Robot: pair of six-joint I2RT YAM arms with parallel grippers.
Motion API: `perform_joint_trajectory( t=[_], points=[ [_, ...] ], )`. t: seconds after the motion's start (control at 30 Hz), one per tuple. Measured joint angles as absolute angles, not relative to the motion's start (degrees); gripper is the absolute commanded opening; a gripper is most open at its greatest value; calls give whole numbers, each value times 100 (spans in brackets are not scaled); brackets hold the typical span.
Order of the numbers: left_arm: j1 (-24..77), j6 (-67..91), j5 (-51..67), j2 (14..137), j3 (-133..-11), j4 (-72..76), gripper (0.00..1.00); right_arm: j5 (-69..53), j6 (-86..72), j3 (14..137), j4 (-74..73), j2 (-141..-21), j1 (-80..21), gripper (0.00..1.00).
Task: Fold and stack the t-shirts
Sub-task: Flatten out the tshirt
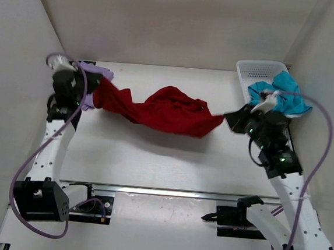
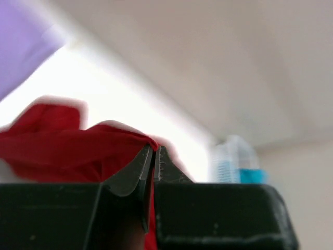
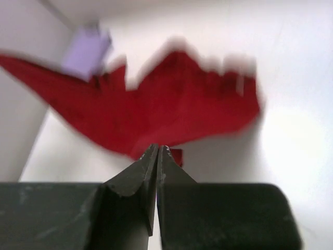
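Note:
The deep red t-shirt (image 1: 168,110) hangs stretched between both grippers above the table, sagging in the middle. My left gripper (image 1: 94,89) is shut on its left end; red cloth sits between the jaws in the left wrist view (image 2: 73,151). My right gripper (image 1: 227,120) is shut on its right corner; the shirt (image 3: 171,112) spreads out beyond the jaws. The lavender t-shirt (image 1: 98,72) lies at the back left, behind the left arm, and shows in the right wrist view (image 3: 86,49). The teal t-shirt (image 1: 284,91) lies in and over the white basket.
The white lattice basket (image 1: 257,68) stands at the back right corner; it also shows blurred in the left wrist view (image 2: 231,159). White walls close the table on left, back and right. A metal rail (image 1: 167,192) runs along the near edge.

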State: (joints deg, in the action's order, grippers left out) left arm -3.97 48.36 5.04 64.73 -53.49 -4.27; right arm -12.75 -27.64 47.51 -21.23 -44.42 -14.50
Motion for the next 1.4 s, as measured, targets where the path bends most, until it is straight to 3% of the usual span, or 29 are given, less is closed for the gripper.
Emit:
perform_joint_trajectory(
  t=[0.2,0.33,0.4,0.47,0.57,0.67,0.73,0.93,1.1,1.23,1.4],
  points=[
    [-871,4657,1594,6938,-8283,-1096,0,95,-1925,8711,-3000,-5474,-1538,0],
    [-1553,4873,2346,7166,-9321,-1216,0,727,-1393,11386,-3509,-6589,-1737,0],
    [-1876,5019,2609,7201,-9445,-1240,0,1194,-1059,12521,-3551,-7113,-2158,0],
    [-2099,5118,2779,7266,-9520,-1354,0,2126,-395,13179,-3369,-7450,-3387,1],
    [-2130,5124,2803,7415,-9607,-1621,0,2858,711,13373,-2707,-7686,-4595,0],
    [-1942,5022,2624,7533,-9618,-1806,0,3391,1463,13085,-2032,-7843,-4528,0],
    [-1629,4884,2320,7594,-9570,-1852,0,3273,1608,12678,-1927,-7909,-4025,0],
    [-655,4403,1518,7902,-8340,-1564,0,939,368,12248,-2462,-9013,-1350,0],
    [-556,4272,1234,9408,-7876,-1691,0,-519,-329,13135,-3358,-11069,-598,0],
    [-425,4368,1286,11004,-9148,-2215,0,-1278,-902,13854,-3422,-12272,-305,0],
    [-292,4692,1424,11793,-11799,-2532,0,-1625,-1498,14040,-2794,-12195,54,0]
  ],
)
